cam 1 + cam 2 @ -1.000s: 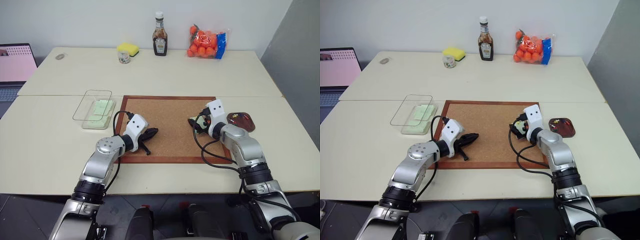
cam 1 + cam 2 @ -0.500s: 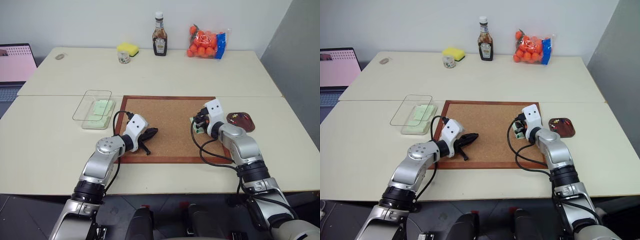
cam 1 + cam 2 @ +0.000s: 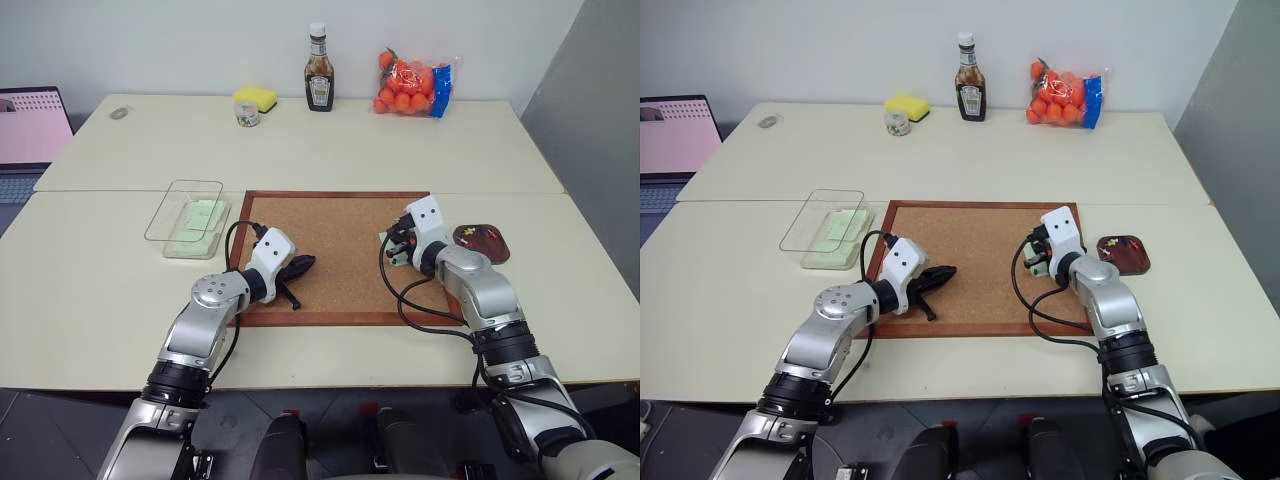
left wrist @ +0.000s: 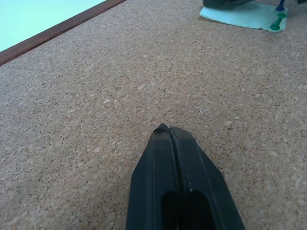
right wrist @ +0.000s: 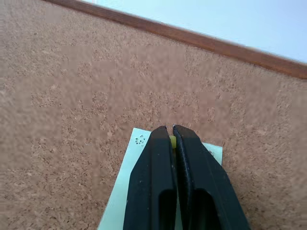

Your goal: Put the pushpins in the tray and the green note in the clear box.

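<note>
Tray [image 3: 482, 242] holds pins; clear box [image 3: 193, 217] holds green notes; both end effectors closed; R [image 5: 172, 130] nips yellow pin.

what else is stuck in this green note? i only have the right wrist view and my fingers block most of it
observer: The left wrist view shows a green pin and a blue pin standing at one edge of the green note.
operator: where's the tray from here
observer: The tray sits on the table just off the right edge of the corkboard, beside the right gripper. There are a few coloured specks in it.
operator: is the left arm in my way
observer: No. The left gripper is shut, low over the left part of the board, well apart from the note and the yellow pin between your fingers.
</note>
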### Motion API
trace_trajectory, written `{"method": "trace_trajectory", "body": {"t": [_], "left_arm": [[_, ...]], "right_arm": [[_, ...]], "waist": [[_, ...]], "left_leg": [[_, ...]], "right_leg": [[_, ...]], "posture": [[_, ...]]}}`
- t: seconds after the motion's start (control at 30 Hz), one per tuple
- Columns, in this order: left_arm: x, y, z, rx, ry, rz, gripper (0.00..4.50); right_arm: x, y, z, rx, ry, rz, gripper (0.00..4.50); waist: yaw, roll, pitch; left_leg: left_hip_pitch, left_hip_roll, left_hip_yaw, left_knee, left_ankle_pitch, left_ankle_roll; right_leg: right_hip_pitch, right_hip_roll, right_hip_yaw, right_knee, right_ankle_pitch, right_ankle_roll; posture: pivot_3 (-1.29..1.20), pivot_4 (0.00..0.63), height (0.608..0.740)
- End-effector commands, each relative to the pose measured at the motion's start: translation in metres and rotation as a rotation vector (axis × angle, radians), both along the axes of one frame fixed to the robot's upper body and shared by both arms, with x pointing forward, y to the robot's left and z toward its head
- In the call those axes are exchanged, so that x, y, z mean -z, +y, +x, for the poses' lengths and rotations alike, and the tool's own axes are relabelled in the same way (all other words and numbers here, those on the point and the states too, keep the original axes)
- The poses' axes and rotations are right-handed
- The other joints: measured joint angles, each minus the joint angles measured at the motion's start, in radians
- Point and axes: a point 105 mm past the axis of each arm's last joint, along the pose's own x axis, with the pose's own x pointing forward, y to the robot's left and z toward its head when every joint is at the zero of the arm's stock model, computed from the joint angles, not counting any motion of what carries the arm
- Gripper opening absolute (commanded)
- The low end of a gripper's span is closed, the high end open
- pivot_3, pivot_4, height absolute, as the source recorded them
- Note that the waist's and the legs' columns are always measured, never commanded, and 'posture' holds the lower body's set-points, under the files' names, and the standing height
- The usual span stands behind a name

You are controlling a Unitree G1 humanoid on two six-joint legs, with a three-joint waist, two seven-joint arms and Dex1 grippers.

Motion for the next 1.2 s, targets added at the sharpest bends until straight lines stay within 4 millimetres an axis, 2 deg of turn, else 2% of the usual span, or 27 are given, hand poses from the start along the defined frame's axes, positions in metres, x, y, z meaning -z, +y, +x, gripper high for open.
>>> {"method": "trace_trajectory", "body": {"t": [0.03,0.23,0.33,0.43,0.57,0.8,1.07,1.2], "left_arm": [[0.003,-0.002,-0.004,0.017,0.011,0.023,0.0],[0.005,-0.003,-0.006,0.022,0.016,0.022,0.0],[0.005,-0.004,-0.006,0.024,0.017,0.02,0.0],[0.004,-0.006,-0.007,0.031,0.012,0.01,0.0],[0.003,-0.011,-0.012,0.066,0.004,0.001,0.0],[0.004,-0.013,-0.014,0.089,0.004,0.006,0.0],[0.006,-0.017,-0.015,0.109,0.004,0.013,0.0],[0.005,-0.017,-0.014,0.11,0.0,0.016,0.0]], "right_arm": [[-0.03,0.002,-0.003,-0.022,-0.115,0.046,0.05],[-0.03,0.0,-0.005,-0.021,-0.118,0.06,0.05],[-0.038,-0.005,-0.006,-0.009,-0.149,0.068,0.05],[-0.051,-0.02,-0.01,0.028,-0.19,0.078,0.05],[-0.06,-0.057,-0.025,0.12,-0.244,0.057,0.05],[-0.038,-0.125,-0.04,0.342,-0.163,-0.013,0.05],[-0.009,-0.155,-0.029,0.424,-0.04,-0.086,0.05],[-0.002,-0.158,-0.025,0.436,-0.019,-0.091,0.05]], "waist": [[0.0,0.0,0.0],[0.0,0.0,0.0],[0.0,0.0,0.0],[0.001,0.0,0.0],[0.003,0.0,0.0],[0.005,0.0,0.0],[0.003,0.001,0.0],[0.003,0.001,0.0]], "left_leg": [[0.0,0.0,0.0,0.0,0.0,0.0],[0.0,0.0,0.0,0.0,0.0,0.0],[0.0,0.0,0.0,0.0,0.0,0.0],[0.0,0.0,0.0,0.0,0.0,0.0],[-0.001,0.0,0.0,0.0,0.0,0.0],[0.0,0.0,0.001,-0.001,0.0,0.0],[0.0,-0.001,0.001,-0.001,0.0,0.0],[0.0,-0.001,0.001,-0.001,0.0,0.0]], "right_leg": [[0.0,0.0,0.0,0.0,0.0,0.0],[0.0,0.0,0.0,0.0,0.0,0.0],[0.0,0.0,0.0,0.0,0.0,0.0],[0.0,0.0,0.0,0.0,0.0,0.0],[0.0,0.0,0.0,-0.001,0.0,0.0],[0.0,-0.001,0.0,-0.001,0.0,0.0],[0.001,0.0,0.0,-0.001,0.0,0.0],[0.0,0.0,0.001,-0.001,0.0,0.0]], "posture": [[0.0,0.15,0.74],[0.0,0.15,0.74],[0.0,0.15,0.74],[0.0,0.15,0.74],[0.0,0.15,0.74],[0.0,0.15,0.74],[0.0,0.15,0.74],[0.0,0.15,0.74]]}}
